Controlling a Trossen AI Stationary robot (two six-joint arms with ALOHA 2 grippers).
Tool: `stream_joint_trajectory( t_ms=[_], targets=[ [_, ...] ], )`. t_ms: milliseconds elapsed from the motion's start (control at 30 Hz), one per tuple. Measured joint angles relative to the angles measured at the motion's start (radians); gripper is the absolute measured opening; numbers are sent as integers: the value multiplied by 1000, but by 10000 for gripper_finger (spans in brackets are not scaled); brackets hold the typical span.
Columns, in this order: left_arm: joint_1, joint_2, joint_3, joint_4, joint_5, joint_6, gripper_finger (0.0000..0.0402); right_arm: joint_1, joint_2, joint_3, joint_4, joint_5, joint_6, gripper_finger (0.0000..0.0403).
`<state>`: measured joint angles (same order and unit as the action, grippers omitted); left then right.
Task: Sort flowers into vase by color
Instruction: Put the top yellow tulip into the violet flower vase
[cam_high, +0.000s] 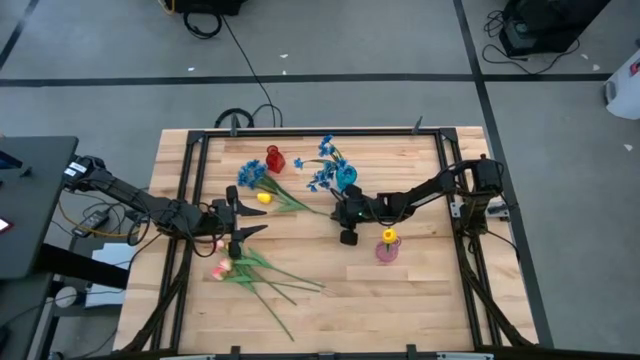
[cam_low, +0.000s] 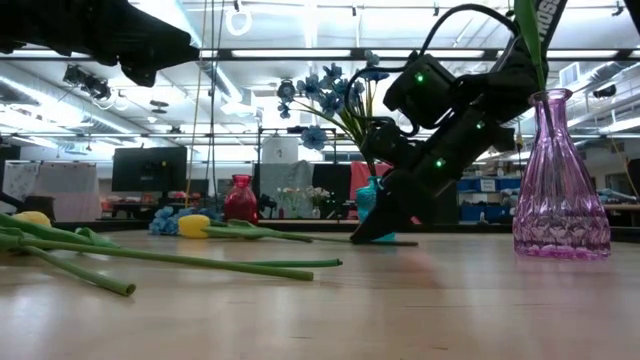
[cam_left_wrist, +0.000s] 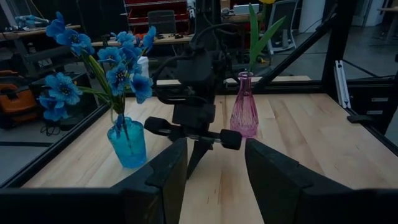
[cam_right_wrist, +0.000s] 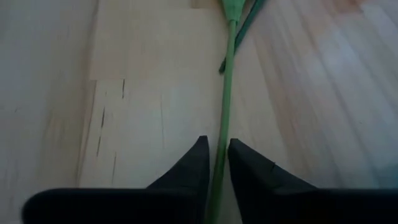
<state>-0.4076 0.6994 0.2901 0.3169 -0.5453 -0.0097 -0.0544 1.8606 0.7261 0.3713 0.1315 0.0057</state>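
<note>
Lying flat on the pale wooden tabletop (cam_high: 420, 290), a long green-stemmed artificial flower with a yellow tulip head (cam_high: 264, 198) runs its stem (cam_right_wrist: 225, 112) across the boards to the right gripper (cam_right_wrist: 214, 163), whose two dark fingers (cam_right_wrist: 193, 165) have drawn in close on either side of the stem at table level; they sit right against it, though whether they pinch it tight I cannot tell. Just behind that gripper, toward the table's far edge, stands a small blue glass vase (cam_left_wrist: 127, 144) holding sprays of small blue blossoms (cam_left_wrist: 112, 65), and just to the near side stands a ribbed pink glass vase (cam_low: 560, 185) with one yellow tulip (cam_high: 389, 236) upright in it. A red glass vase (cam_high: 274, 158) stands farther left near the far edge, with a loose spray of blue blossoms (cam_high: 250, 175) lying beside it. Nearer the front left, pink tulips (cam_high: 222, 268) lie in a loose pile, their green stems fanned across the wood. The left gripper (cam_high: 240, 218) hangs over the left part of the table near that pile, its fingers (cam_left_wrist: 168, 171) spread apart with nothing between them, pointing toward the right arm.
</note>
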Motion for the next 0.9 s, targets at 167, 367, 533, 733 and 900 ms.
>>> stream_joint_trajectory(
  t_ms=[167, 367, 533, 733, 900],
  targets=[
    [0, 0, 0, 4, 0, -1, 168, 0, -2, 0, -23, 2, 8, 11],
    [0, 0, 0, 76, 61, -13, 168, 10, -5, 0, -38, -3, -6, 6],
    [0, -1, 0, 113, 123, 4, 168, 17, -59, -7, -105, -18, -48, 4],
    [0, -1, 0, 133, 223, 3, 168, 13, -207, -7, -265, -25, -90, 2],
    [0, 0, 0, 135, 231, 3, 168, 12, -328, -8, -358, -32, -120, 2]
  ],
)
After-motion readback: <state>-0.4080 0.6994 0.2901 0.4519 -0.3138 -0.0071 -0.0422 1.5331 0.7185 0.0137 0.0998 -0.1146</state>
